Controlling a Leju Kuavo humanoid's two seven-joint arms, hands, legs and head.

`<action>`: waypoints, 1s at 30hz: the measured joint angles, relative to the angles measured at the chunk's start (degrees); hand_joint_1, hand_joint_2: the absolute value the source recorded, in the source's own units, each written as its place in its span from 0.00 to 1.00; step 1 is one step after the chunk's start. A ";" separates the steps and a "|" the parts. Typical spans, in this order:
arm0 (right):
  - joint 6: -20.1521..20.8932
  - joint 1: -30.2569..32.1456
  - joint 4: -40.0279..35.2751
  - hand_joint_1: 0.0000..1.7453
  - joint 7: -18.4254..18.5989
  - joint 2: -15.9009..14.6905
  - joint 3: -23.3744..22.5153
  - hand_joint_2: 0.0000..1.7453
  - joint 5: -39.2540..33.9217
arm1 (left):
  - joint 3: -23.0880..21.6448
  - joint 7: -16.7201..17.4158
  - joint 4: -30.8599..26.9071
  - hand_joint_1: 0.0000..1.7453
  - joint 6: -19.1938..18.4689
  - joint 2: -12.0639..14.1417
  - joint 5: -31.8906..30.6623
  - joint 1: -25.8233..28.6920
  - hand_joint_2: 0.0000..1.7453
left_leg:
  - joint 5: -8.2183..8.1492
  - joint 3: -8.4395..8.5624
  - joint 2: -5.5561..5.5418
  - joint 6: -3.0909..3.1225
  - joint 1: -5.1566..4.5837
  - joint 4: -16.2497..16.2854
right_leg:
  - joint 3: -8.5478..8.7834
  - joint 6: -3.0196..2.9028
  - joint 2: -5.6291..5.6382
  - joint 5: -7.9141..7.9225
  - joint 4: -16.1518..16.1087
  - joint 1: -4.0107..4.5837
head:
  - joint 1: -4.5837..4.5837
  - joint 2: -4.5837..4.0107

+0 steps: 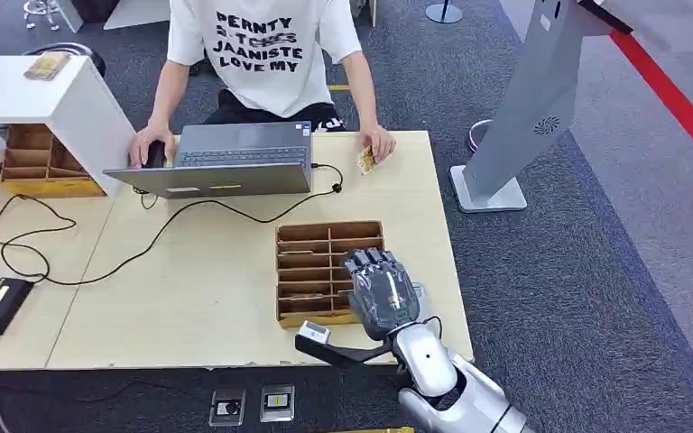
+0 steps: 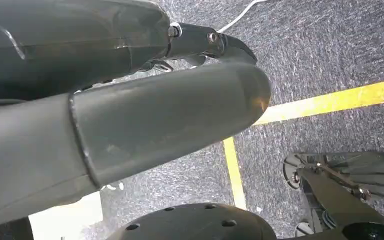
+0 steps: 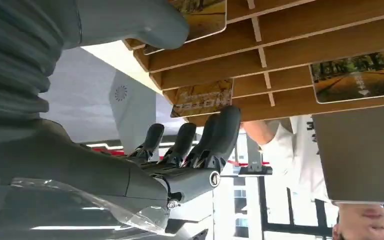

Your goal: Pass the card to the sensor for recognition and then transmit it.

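Note:
A wooden slotted card tray sits near the table's front right corner. My right hand hovers over its right end, fingers spread and holding nothing. In the right wrist view my right hand reaches toward the tray. Its fingertips are just short of a card marked HOTEL standing in a slot, and its thumb is beside another card. A small black part with a white top juts from my right wrist at the table's front edge. My left hand hangs over the floor, holding nothing.
A person sits behind a grey laptop across the table, holding a card in one hand. A second wooden tray lies under a white box at the left. Black cables cross the table. A grey kiosk stands to the right.

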 joint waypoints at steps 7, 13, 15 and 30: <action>0.15 0.17 -0.55 0.44 0.61 -0.55 -0.17 1.00 0.39 | 0.00 0.00 0.00 0.00 0.00 0.00 0.02 0.06 0.00 | 0.00 0.01 0.00 0.00 0.00 0.00 | 0.00 0.00 0.01 0.00 0.00 0.00 | -0.02 0.02; 0.26 0.52 -0.57 0.46 -0.31 -0.63 -0.22 1.00 0.37 | 0.00 0.00 0.00 0.00 0.22 0.00 0.28 0.10 0.00 | 0.00 0.01 0.00 0.00 0.00 0.00 | 0.00 0.00 0.01 0.00 0.00 0.00 | 0.00 0.02; 0.26 0.54 -0.57 0.47 -0.57 -0.63 -0.22 1.00 0.37 | 0.00 0.00 0.00 0.00 0.26 0.00 0.37 0.11 0.00 | 0.00 0.01 0.00 0.00 0.00 0.00 | 0.00 0.00 0.01 0.00 0.00 0.00 | -0.02 0.02; 0.50 1.03 -0.57 0.44 -1.12 -0.59 -0.20 1.00 -0.15 | 0.00 0.00 0.00 0.00 0.26 0.00 0.39 0.12 0.00 | 0.00 0.01 0.00 0.00 0.00 0.00 | 0.00 0.00 0.01 0.00 0.00 0.00 | -0.02 0.00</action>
